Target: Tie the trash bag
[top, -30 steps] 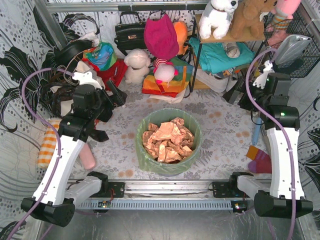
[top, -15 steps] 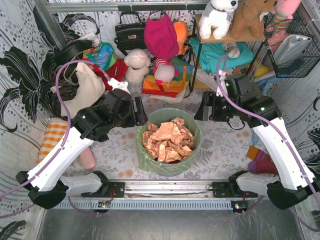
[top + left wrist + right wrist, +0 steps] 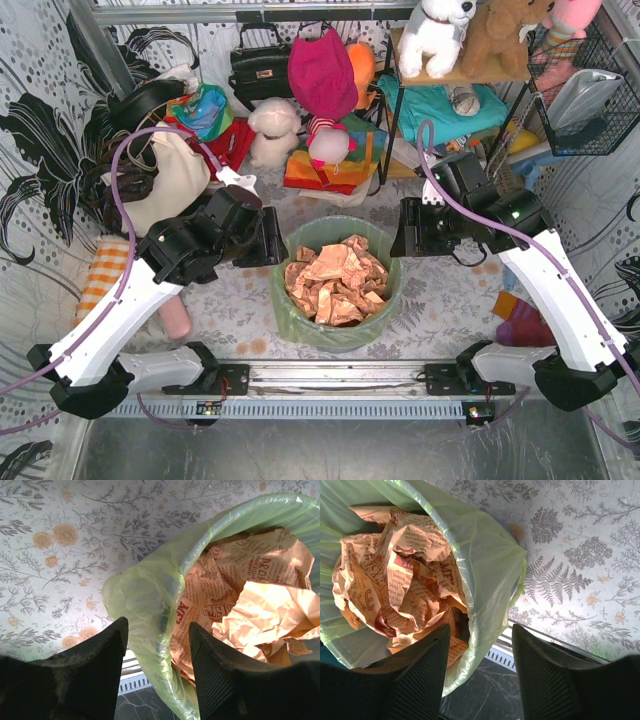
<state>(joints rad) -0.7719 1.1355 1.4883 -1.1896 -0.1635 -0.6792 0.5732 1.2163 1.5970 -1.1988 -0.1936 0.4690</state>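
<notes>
The table (image 3: 440, 250) has a flowery cloth on it, and soft toys (image 3: 272, 130) and a black handbag (image 3: 258, 65) are piled along the back. The trash bag (image 3: 290, 310) sits in the middle of the table, near your side. It is thin and light green, it stands open at the top, and it is stuffed with crumpled brown paper (image 3: 335, 280).

Your job right now looks like grabbing the top edge of the bag on both sides, so you can pull it up and tie it.

Your left claw (image 3: 157, 630) is about half open. The bag's left edge runs up between its two fingers. It is not pinched yet, and you cannot tell if the plastic touches a finger. Your right claw (image 3: 481, 630) is about half open too, with the bag's right edge between its fingers. It holds nothing yet.

To do this well, keep each claw over the folded green edge, not over the paper. Go down far enough to catch a good bunch of plastic. The plastic looks thin and slippery, so squeeze all the way before you lift. Lift both sides together, or the bag may tip and spill.
</notes>
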